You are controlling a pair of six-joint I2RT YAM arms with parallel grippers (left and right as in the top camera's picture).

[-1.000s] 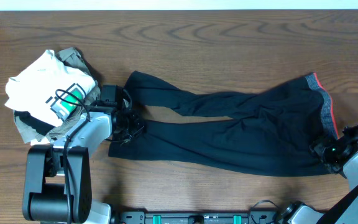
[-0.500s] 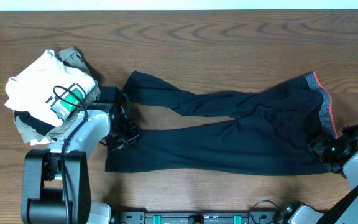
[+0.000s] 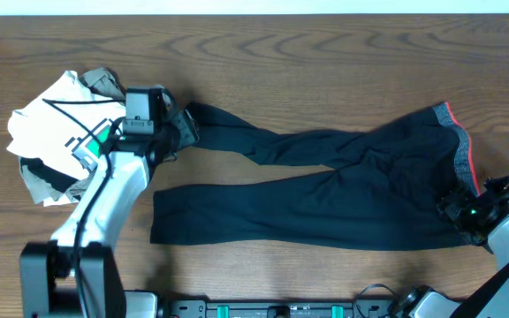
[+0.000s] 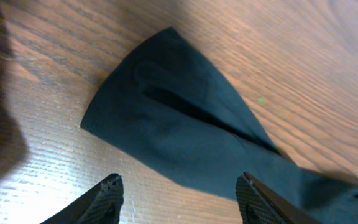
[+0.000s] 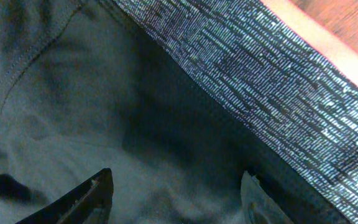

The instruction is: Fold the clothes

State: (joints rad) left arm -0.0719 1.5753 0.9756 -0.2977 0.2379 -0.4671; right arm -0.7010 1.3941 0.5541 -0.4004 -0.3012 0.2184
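Pants (image 3: 325, 199) lie spread across the wooden tabletop (image 3: 281, 62) in the overhead view, black and long. The grey waistband (image 3: 460, 150), trimmed in coral red, is at the right end. The two legs run leftward and part into a narrow V. The near leg lies along the near side, and the far leg angles off toward the far left. The left gripper (image 3: 182, 131) sits at the far leg's cuff. Just left of it is a crumpled white T-shirt (image 3: 51, 119) with a green-and-blue print, and an olive garment (image 3: 104, 81) pokes out at the shirt's far edge. The right gripper (image 3: 453, 210) is at the near right corner of the pants, just by the near end of the waistband. From this height I cannot tell how either pair of fingers stands.

Over at the left wrist view, the left gripper (image 4: 180, 190) has its two dark fingertips well apart with nothing pinched between them. The cuff (image 4: 166, 118) of the leg lies flat on the wood just beyond them, slightly creased down its middle.

At the right wrist view, the right gripper (image 5: 176, 182) also has its fingertips spread, close over black fabric, with no cloth caught between them. The heathered grey waistband (image 5: 247, 81) crosses the frame diagonally beyond them. Its coral edge (image 5: 316, 37) and a sliver of tabletop show at the upper right corner.
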